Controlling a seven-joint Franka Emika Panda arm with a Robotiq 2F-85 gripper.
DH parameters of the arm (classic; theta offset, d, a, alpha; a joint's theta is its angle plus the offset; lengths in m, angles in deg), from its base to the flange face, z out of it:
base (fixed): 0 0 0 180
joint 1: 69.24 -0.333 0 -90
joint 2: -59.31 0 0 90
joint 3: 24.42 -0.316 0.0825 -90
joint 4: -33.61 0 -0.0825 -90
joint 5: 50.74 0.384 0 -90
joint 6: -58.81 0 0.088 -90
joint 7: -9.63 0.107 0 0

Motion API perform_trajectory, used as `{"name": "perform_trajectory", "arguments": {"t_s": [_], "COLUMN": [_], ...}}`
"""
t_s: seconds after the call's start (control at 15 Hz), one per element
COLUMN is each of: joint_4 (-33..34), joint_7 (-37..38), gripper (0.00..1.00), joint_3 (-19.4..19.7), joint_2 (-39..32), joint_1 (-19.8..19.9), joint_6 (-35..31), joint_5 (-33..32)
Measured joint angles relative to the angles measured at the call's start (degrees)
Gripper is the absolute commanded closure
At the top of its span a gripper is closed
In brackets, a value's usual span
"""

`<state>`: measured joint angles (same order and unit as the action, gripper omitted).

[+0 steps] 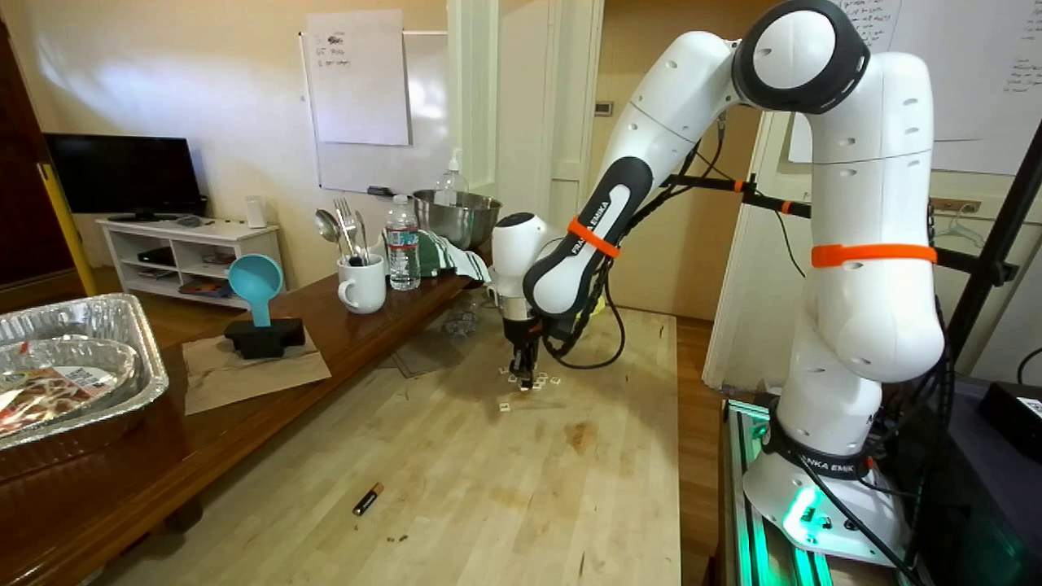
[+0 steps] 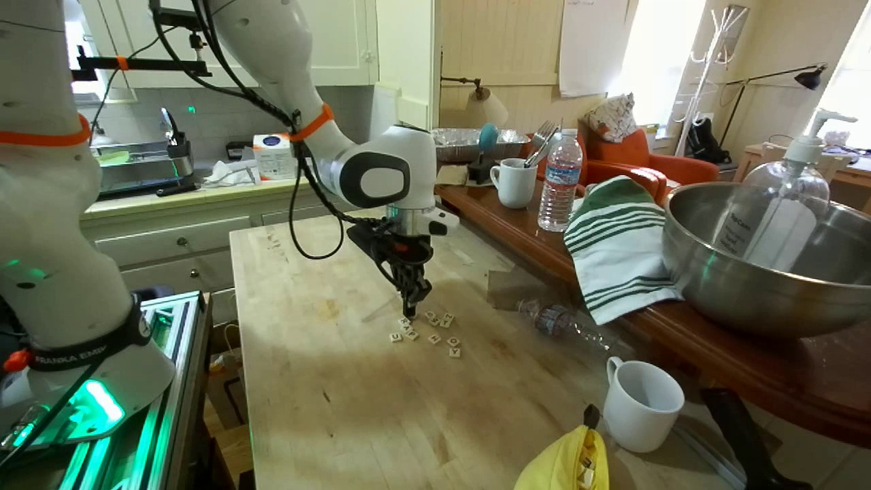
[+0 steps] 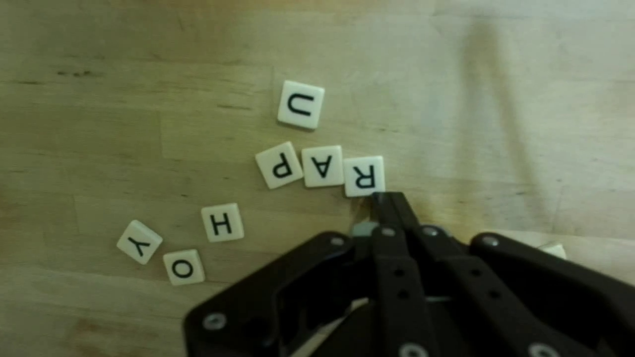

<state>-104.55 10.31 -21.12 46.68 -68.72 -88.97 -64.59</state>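
The gripper [image 3: 390,196] is closed up tight, held right by the R tile [image 3: 364,176] on the table [image 1: 505,480]; contact can't really be made out. The A [image 3: 322,167] and the P [image 3: 279,165] are lined up loosely beside that tile. The U [image 3: 301,105] is spotted just off that row, then the H [image 3: 222,223], with the O [image 3: 184,267] and Y [image 3: 140,242] scattered farther out. Way off, a battery [image 1: 368,499] can be seen.

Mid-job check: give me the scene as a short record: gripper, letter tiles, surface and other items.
Gripper: shut, at the edge of the R tile; contact unclear
Close row: P tile, A tile, R tile
Loose pair: Y tile, O tile
Apart: U tile, H tile
Partly hidden: another tile, letter unreadable
Surface: wooden table
Also in view: battery; white mug beside yellow pouch
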Motion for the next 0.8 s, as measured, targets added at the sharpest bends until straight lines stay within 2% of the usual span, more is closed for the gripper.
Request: {"name": "perform_trajectory", "arguments": {"t_s": [0.47,0.8], "joint_4": [1.0,2.5], "joint_7": [9.8,13.5], "gripper": [1.0,1.0], "joint_3": [-0.1,-0.4], "joint_2": [-0.6,-1.3], "joint_1": [-2.3,-3.3], "joint_6": [0.8,3.5], "joint_5": [0.1,1.4]}}
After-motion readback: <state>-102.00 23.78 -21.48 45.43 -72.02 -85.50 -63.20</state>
